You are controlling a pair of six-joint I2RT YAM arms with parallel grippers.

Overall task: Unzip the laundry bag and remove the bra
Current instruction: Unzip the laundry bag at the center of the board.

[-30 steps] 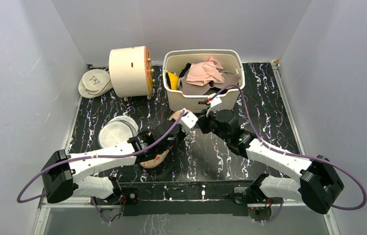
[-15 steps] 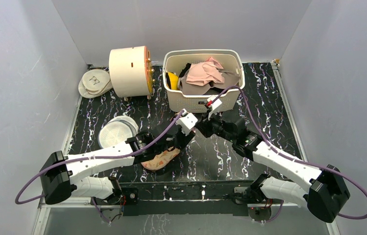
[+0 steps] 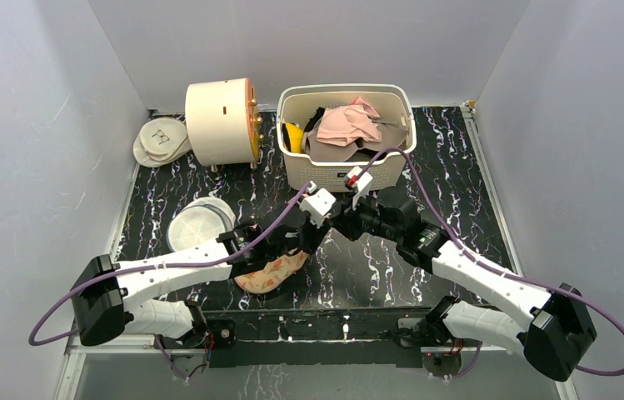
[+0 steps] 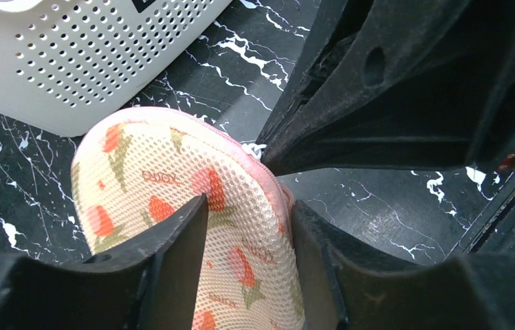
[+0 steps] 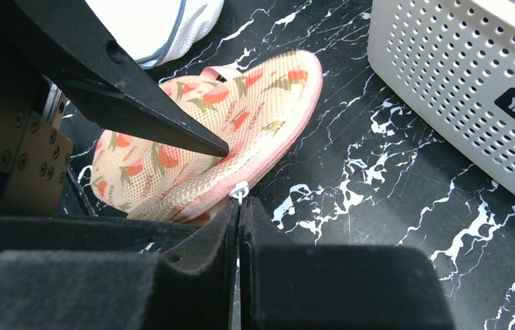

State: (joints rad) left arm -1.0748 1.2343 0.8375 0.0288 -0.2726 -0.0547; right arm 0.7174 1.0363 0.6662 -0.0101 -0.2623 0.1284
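Left wrist view: laundry bag (image 4: 151, 172) is seen floral face up held above the marbled table (image 4: 378, 206), just beside the white basket (image 4: 69, 62). Left gripper (image 4: 247, 203) is set astride its rounded end, fingers partly apart; whether the cloth is pressed cannot be told.

Top view, 1 second ago: those fingers were closed and the bag was bunched on edge. It is now spread flatter.

Right gripper (image 5: 239, 206) is closed tight, with the white zip pull (image 5: 239, 192) apparently pinched at its tips, against the pink trim. No gap is seen along the zip; no bra is seen.

Judgement: the hold was released for a re-grip. The bag must be anchored again before the pull is drawn. Unzipping is not yet begun.
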